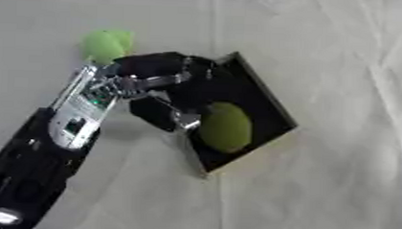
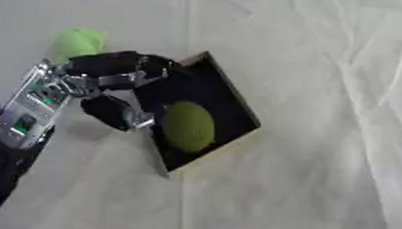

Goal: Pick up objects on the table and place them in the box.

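Observation:
A shallow black box [image 1: 249,89] lies askew on the white cloth, and a dull green oval object [image 1: 226,127] rests inside its lower part. My left hand [image 1: 152,67] hangs over the box's left edge. Its fingers arch across the top and the thumb [image 1: 164,114] points down just left of the oval, with nothing held between them. A brighter green rounded object [image 1: 106,43] sits on the cloth beyond the hand, to the upper left. No right hand shows in either view.
My left forearm [image 1: 79,112] runs from the lower left corner up to the box. The white tablecloth [image 2: 319,178] has creases running down its right side.

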{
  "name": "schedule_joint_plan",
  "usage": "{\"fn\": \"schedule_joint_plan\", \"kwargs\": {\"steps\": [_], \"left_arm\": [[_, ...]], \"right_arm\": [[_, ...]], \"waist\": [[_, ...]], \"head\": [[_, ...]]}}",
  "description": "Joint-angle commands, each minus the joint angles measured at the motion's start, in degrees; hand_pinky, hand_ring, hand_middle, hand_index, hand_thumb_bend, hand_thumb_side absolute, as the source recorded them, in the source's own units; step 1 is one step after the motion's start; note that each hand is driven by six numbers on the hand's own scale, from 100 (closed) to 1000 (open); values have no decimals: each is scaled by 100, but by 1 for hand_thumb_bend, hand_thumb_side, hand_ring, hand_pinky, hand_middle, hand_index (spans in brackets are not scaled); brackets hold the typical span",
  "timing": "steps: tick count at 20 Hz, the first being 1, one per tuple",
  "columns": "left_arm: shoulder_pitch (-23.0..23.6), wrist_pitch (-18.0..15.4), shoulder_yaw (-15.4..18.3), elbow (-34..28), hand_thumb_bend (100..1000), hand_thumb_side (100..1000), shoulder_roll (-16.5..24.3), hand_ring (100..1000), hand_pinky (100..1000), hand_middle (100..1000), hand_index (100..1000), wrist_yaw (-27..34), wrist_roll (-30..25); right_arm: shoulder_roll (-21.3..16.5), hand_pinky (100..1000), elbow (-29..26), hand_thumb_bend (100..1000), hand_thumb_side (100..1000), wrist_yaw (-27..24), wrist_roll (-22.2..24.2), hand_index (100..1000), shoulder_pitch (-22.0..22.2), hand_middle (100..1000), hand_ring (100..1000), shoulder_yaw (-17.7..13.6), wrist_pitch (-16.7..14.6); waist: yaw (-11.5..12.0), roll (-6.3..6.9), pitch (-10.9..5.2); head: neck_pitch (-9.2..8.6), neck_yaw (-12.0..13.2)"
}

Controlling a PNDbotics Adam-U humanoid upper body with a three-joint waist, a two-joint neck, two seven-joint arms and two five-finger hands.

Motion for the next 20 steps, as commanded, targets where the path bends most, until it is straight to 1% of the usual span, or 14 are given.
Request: {"fn": "schedule_joint_plan", "kwargs": {"steps": [1,2,3,4,6,7,8,9,10,13,14,15,18,20], "left_arm": [[-38,-1081,81,-204,100,891,142,908,974,842,956,-3,-1025],[-34,-1067,94,-234,100,871,153,906,973,838,954,67,-1019],[-33,-1042,118,-274,100,821,168,901,969,833,952,142,-1013],[-32,-1011,154,-328,100,797,186,899,967,832,951,209,-988],[-32,-909,278,-496,100,614,251,887,949,824,945,330,-828],[-35,-845,347,-598,100,547,300,885,944,824,943,378,-698],[-44,-777,431,-718,100,454,371,882,938,822,938,414,-525],[-54,-702,531,-839,100,301,462,876,929,819,931,432,-316],[-65,-617,640,-960,100,279,580,877,927,821,930,431,-62],[-45,-419,896,-1208,100,282,998,886,929,835,935,298,634],[-7,-355,1011,-1238,100,266,1176,888,929,837,936,223,846],[35,-299,1114,-1246,100,229,1335,891,930,840,939,149,1038],[184,-117,1484,-1106,100,195,1805,894,929,842,941,-106,1551],[222,-18,1685,-873,100,186,2014,894,925,838,941,-261,1782]], "right_arm": [[-109,894,-81,100,528,-45,-12,768,-42,638,857,-52,5],[-111,894,-81,100,528,-46,-16,768,-39,638,857,-54,6],[-111,894,-81,100,528,-46,-19,768,-38,638,857,-54,6],[-111,894,-81,100,528,-47,-20,768,-38,638,857,-54,4],[-113,894,-81,100,529,-44,-23,768,-33,638,857,-57,0],[-115,894,-81,100,529,-43,-25,768,-31,638,857,-59,-1],[-117,894,-81,100,529,-41,-28,768,-29,638,857,-61,-4],[-121,894,-81,100,529,-39,-31,768,-26,638,857,-63,-6],[-125,894,-81,100,529,-36,-35,768,-23,638,857,-66,-8],[-140,894,-81,100,529,-26,-43,768,-20,638,857,-73,-19],[-148,894,-81,100,529,-20,-49,768,-15,638,857,-80,-23],[-154,894,-81,100,529,-16,-54,768,-13,638,857,-84,-27],[-172,894,-81,100,530,-5,-66,768,-16,638,857,-93,-41],[-181,894,-81,100,529,1,-71,769,-27,638,858,-93,-53]], "waist": [[12,-20,-132],[13,-21,-135],[15,-23,-137],[15,-25,-139],[18,-31,-141],[19,-33,-140],[21,-35,-139],[23,-35,-137],[24,-35,-133],[18,-30,-116],[16,-27,-107],[13,-26,-98],[0,-29,-71],[-12,-34,-60]], "head": [[28,-21],[26,-21],[22,-20],[16,-20],[0,-21],[-6,-20],[-10,-21],[-12,-23],[-18,-25],[-46,-30],[-56,-33],[-66,-33],[-91,-29],[-108,12]]}}
